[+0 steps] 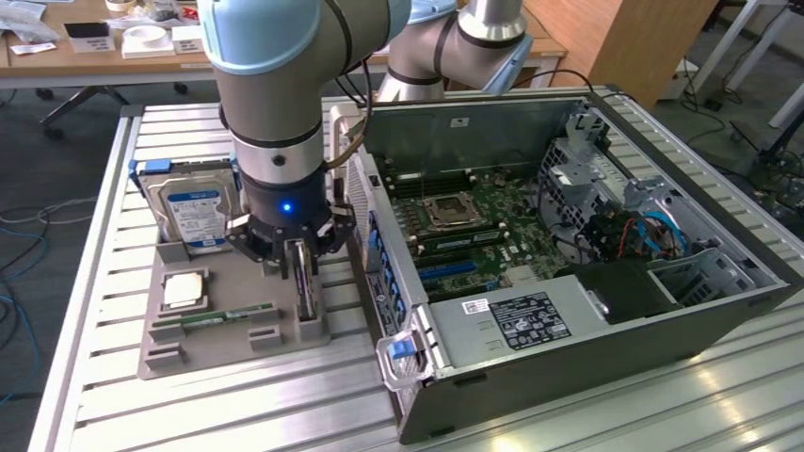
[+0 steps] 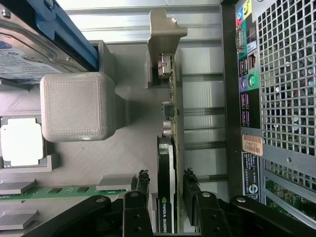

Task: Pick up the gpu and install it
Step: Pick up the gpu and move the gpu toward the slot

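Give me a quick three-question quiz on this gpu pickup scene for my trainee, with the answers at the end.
1. True or false: the open gripper has a finger on each side of the gpu.
2. How does the gpu sit? A) lifted clear in the air B) standing on edge in the grey tray C) lying flat on its face
3. Name the blue-labelled part standing on the same tray.
Key: 1 true; 2 B; 3 the hard drive.
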`<state>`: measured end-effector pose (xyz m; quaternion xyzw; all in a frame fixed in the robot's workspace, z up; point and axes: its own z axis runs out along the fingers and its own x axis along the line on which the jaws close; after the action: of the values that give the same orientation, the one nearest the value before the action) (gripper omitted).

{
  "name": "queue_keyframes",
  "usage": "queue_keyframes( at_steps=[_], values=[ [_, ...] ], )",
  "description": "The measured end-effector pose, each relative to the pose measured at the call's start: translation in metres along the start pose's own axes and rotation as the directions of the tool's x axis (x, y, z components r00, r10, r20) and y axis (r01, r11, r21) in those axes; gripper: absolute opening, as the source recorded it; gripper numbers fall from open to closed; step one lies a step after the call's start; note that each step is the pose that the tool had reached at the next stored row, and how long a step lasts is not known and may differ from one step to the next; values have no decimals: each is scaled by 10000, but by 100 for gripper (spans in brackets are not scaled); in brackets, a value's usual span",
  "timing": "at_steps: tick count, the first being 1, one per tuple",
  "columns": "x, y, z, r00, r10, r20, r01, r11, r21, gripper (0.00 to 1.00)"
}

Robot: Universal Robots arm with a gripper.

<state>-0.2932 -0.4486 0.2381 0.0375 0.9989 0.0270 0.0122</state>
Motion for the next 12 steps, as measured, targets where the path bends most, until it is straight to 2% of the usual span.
queue_keyframes(
  at_steps=[12],
  values=[
    [0,24,20,10000,0,0,0,10000,-16,42]
  ],
)
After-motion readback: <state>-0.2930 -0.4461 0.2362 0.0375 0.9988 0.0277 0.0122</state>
